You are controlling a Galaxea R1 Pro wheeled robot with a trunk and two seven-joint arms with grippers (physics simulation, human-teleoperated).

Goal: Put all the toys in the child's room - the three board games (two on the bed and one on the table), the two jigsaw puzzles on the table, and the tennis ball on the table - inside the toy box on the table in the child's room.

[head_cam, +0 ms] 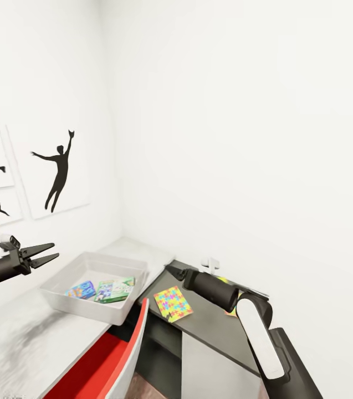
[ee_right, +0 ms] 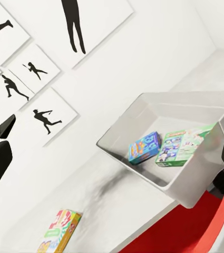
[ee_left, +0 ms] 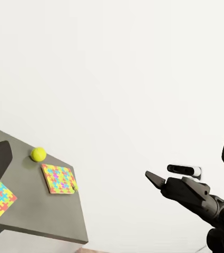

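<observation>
Grey, the toy box sits on the pale counter with two board games inside. Left gripper hovers beside it, fingers spread, empty. Right gripper faces the toy box; I cannot tell its opening.

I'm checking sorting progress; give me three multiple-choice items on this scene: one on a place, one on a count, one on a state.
1. Where does the tennis ball lie?
A. in the toy box
B. on the dark table
C. on the floor

2. How many board games are inside the toy box?
A. none
B. two
C. four

3. How is the left gripper?
A. open, empty
B. clamped on a puzzle
C. holding the ball

Answers: 1 B, it rests beside a jigsaw puzzle; 2 B, a blue box and a green box; 3 A, its fingers are spread with nothing between.
</observation>
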